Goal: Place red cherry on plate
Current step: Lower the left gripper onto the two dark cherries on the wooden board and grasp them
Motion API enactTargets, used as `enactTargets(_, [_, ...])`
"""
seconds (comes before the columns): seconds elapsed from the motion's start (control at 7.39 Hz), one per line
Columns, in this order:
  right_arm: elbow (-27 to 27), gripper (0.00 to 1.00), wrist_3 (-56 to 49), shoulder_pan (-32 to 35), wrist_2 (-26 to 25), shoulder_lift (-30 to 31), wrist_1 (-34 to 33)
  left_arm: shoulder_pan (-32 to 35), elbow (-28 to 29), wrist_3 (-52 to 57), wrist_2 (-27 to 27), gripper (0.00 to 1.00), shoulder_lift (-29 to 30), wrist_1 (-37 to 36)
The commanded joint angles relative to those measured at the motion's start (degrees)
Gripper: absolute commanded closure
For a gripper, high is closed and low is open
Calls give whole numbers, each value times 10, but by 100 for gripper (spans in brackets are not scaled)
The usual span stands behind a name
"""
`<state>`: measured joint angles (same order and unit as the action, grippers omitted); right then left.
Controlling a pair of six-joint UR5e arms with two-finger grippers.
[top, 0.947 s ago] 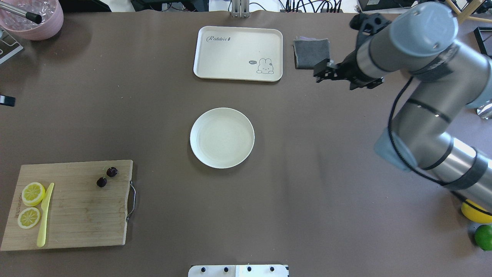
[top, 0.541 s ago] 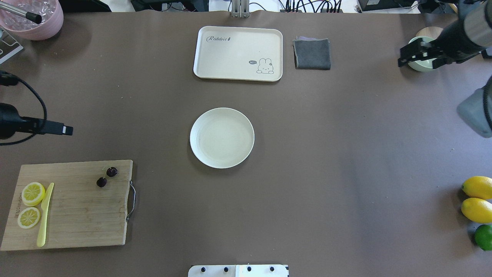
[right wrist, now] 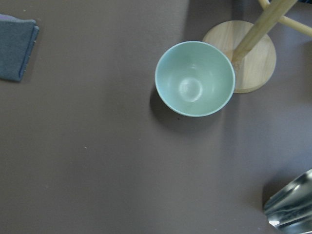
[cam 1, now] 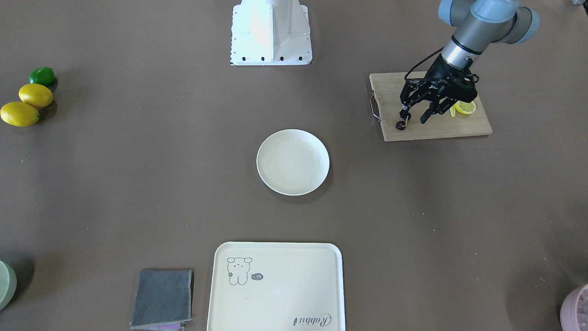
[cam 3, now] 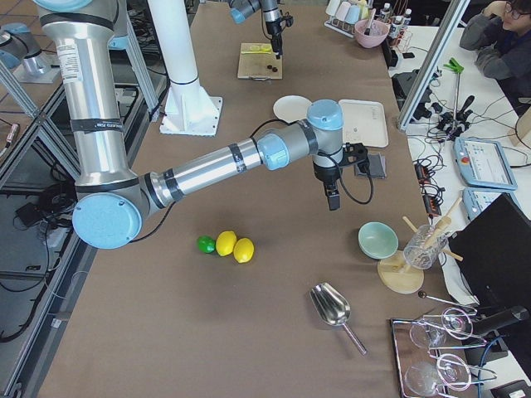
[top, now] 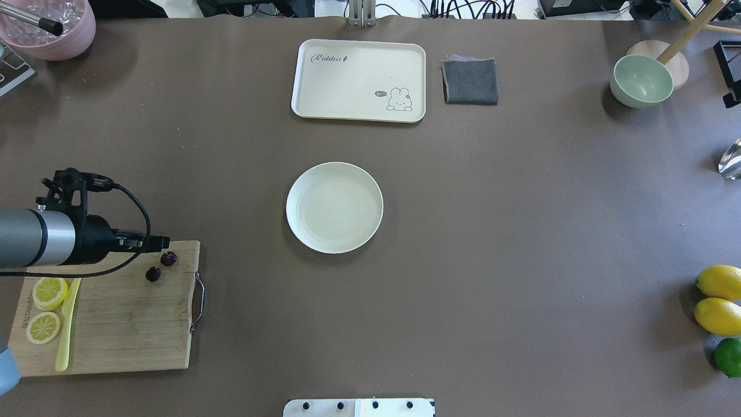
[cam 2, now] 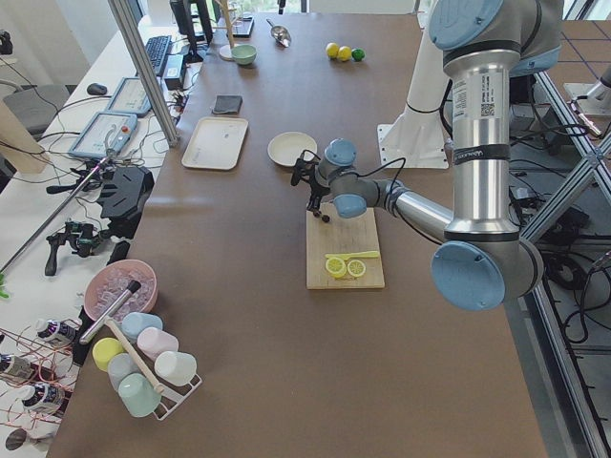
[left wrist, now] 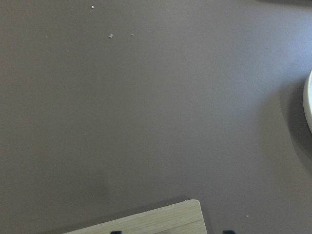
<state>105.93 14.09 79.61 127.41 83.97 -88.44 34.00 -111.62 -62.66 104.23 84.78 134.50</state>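
The red cherry (top: 161, 266), a pair of tiny dark fruits, lies on the far right part of the wooden cutting board (top: 116, 324). In the front-facing view both fruits of the cherry (cam 1: 401, 125) show, one partly behind a fingertip. My left gripper (cam 1: 415, 117) hangs open just over it, one fingertip (cam 1: 404, 115) right above that fruit. From overhead the left gripper (top: 155, 242) sits at the board's far edge. The round cream plate (top: 334, 207) stands bare at mid-table. My right gripper (cam 3: 333, 197) shows only in the right side view, near the green bowl (top: 641, 81); whether it is open or shut I cannot tell.
Two lemon slices (top: 47, 307) and a yellow knife (top: 68, 324) lie on the board's left part. At the back stand a rabbit tray (top: 359, 80), a grey cloth (top: 470, 81) and a pink bowl (top: 52, 26). Lemons (top: 719, 298) and a lime (top: 728, 356) lie at the right edge.
My left arm has come in from the left edge and moved toward me to the board's far edge beside the cherry. My right arm has swung right, out of the overhead view.
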Motion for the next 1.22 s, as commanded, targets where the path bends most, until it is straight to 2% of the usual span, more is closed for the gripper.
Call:
enactTargets(0.0, [-1, 0, -20, 10, 1, 8, -6, -23, 5, 0, -14, 46, -1, -1])
enactTargets(0.41, [-1, 0, -20, 10, 1, 8, -7, -24, 7, 6, -14, 51, -12, -2])
enactTargets(0.54, [-1, 0, -20, 10, 1, 8, -7, -25, 6, 6, -14, 56, -13, -2])
enactTargets(0.81, [-1, 0, -20, 10, 1, 8, -7, -25, 5, 6, -14, 100, -13, -2])
enactTargets(1.08, [-1, 0, -20, 11, 1, 8, -7, -24, -2, 5, -14, 100, -12, 1])
